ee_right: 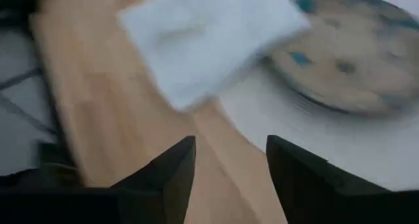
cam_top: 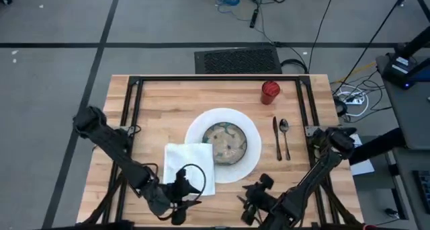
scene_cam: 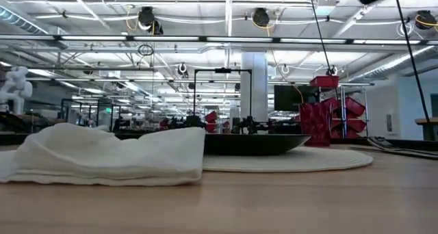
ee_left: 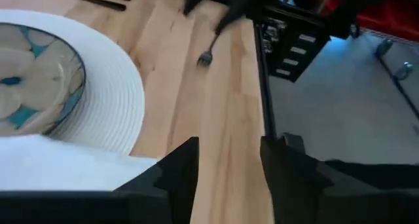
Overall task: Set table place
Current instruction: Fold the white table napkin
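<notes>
A white plate lies mid-table with a speckled bowl on it. The folded white napkin lies at the plate's left, one corner over its rim. The red cup stands at the far right, with a knife and spoon right of the plate. Fork tines show on the wood by the right arm, and the handle is hidden behind it. My left gripper is open near the front edge, just in front of the napkin. My right gripper is open in front of the plate, with nothing between its fingers.
A black metal frame runs along the far edge and both sides of the wooden table. Bare wood lies at the far left and along the near edge between the two grippers.
</notes>
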`<state>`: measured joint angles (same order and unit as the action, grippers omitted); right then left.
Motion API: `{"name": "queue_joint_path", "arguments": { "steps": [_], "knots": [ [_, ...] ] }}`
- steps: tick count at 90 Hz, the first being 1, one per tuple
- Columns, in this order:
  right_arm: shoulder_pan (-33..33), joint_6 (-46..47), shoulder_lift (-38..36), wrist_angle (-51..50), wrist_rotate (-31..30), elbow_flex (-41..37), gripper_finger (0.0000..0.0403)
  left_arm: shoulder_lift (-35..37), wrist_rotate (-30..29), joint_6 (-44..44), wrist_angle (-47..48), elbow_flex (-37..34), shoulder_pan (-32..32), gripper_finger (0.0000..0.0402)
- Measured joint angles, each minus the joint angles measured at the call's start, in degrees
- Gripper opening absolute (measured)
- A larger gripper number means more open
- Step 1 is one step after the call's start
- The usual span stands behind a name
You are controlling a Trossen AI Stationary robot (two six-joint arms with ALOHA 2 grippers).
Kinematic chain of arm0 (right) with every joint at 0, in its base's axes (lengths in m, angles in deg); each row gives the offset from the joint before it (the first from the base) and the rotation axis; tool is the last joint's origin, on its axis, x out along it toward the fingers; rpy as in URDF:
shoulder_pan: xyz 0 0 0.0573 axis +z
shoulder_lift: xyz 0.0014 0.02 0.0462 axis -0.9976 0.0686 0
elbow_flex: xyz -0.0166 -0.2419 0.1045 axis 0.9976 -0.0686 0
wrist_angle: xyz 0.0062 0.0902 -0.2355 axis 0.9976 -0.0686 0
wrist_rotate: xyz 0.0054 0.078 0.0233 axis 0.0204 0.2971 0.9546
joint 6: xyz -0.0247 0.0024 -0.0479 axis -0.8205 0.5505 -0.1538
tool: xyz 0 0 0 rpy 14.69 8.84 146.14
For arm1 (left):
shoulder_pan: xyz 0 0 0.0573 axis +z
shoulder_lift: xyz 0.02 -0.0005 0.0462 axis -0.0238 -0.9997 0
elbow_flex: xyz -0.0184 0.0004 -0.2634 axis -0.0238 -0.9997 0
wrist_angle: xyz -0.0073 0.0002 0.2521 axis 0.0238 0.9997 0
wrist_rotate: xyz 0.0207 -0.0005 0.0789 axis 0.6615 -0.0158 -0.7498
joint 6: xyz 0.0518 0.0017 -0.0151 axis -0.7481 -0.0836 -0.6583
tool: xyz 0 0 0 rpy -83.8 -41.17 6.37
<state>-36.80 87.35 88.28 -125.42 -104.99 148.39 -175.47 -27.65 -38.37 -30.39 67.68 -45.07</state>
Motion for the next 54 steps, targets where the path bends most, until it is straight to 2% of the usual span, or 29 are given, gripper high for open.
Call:
{"name": "queue_joint_path", "arguments": {
  "steps": [6, 11, 19, 32, 43, 54],
  "knots": [
    [0.4, 7.8, 0.3, -5.5, 1.1, -0.1, 0.0166, 1.9, -3.5, 0.4, 3.7, 0.0, -1.7, 0.0149],
    [0.5, 11.4, 0.4, -6.3, 2.5, -0.8, 0.0162, 2.9, -7.1, 1.4, 7.5, 0.0, -3.1, 0.0149],
    [0.5, 14.2, 0.4, -3.4, 2.9, -3.3, 0.0156, 3.8, -10.9, 4.0, 13.4, 0.0, -4.8, 0.0149],
    [-1.4, 16.1, 0.5, 4.8, 3.0, -9.1, 0.0146, 3.3, -11.3, 4.4, 19.0, 0.0, -6.2, 0.0149],
    [-5.3, 13.2, 0.5, 14.4, 2.7, -13.9, 0.0142, 1.4, -11.7, 4.3, 19.1, 0.0, -6.1, 0.0149],
    [-9.6, 3.3, 0.5, 26.5, 2.7, -16.8, 0.0142, -0.6, -12.2, 4.2, 19.0, 0.0, -4.2, 0.0149]
  ]
}}
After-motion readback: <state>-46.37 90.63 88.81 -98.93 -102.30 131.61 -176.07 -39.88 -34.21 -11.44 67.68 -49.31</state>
